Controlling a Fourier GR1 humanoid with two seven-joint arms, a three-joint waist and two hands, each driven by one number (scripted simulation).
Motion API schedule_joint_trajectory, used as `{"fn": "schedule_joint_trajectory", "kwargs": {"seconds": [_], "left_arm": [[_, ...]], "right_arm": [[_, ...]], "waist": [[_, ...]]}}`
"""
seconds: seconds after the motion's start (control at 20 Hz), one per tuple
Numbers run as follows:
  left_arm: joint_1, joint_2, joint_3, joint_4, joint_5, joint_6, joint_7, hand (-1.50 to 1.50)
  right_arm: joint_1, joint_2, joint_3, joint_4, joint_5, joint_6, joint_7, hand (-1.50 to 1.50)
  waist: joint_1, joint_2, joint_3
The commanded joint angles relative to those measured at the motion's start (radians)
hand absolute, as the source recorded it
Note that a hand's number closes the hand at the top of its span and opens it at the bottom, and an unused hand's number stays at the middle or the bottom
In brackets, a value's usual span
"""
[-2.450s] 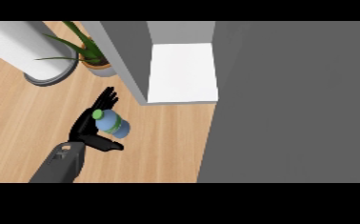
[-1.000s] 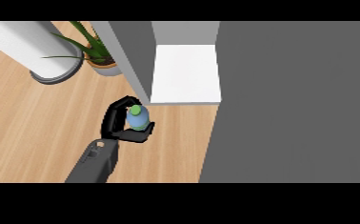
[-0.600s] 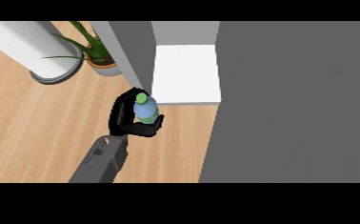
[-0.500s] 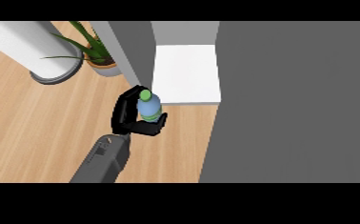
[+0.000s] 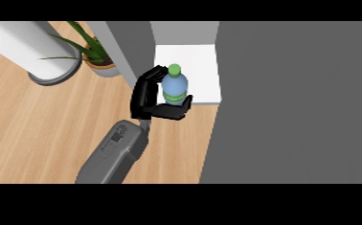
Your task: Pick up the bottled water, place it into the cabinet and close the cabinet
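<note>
The bottled water point(image 5: 175, 87), pale blue with a green cap and a green band, stands upright in my left hand point(image 5: 145, 97). The fingers curl round its left side and the thumb point(image 5: 176, 110) round its near side. Bottle and hand are over the front edge of the cabinet's white shelf point(image 5: 191, 61). The shelf lies between a grey panel point(image 5: 133, 47) on its left and a large dark grey face point(image 5: 283, 99) on its right. I cannot tell which grey surface is the door. My right hand shows nowhere.
A potted green plant point(image 5: 96, 59) stands just left of the cabinet. A white cylinder on a grey base point(image 5: 39, 51) is at the far left. The wooden counter point(image 5: 56, 123) stretches below them, crossed by my grey left forearm point(image 5: 117, 152).
My left hand has carried the bottle up and to the right, from over the wooden counter to the front edge of the white shelf. The grip is unchanged.
</note>
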Motion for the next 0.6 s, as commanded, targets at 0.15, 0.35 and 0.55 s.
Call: {"fn": "schedule_joint_trajectory", "kwargs": {"seconds": [0.15, 0.35, 0.55], "left_arm": [[-0.148, -0.004, -0.103, 0.077, 0.06, 0.161, 0.06, 1.5], [-0.242, -0.004, -0.072, 0.158, 0.113, 0.171, 0.099, 1.5], [-0.295, -0.004, -0.039, 0.284, 0.163, 0.161, 0.049, 1.5]], "right_arm": [[0.019, -0.02, 0.008, -0.113, 0.07, -0.001, 0.063, -1.5], [0.074, -0.034, -0.012, -0.083, 0.007, 0.021, -0.018, -1.5], [0.048, -0.028, 0.002, -0.111, 0.043, 0.008, 0.011, -1.5]], "waist": [[-0.008, 0.003, -0.001], [-0.008, 0.004, 0.0], [-0.015, 0.006, 0.0]]}}
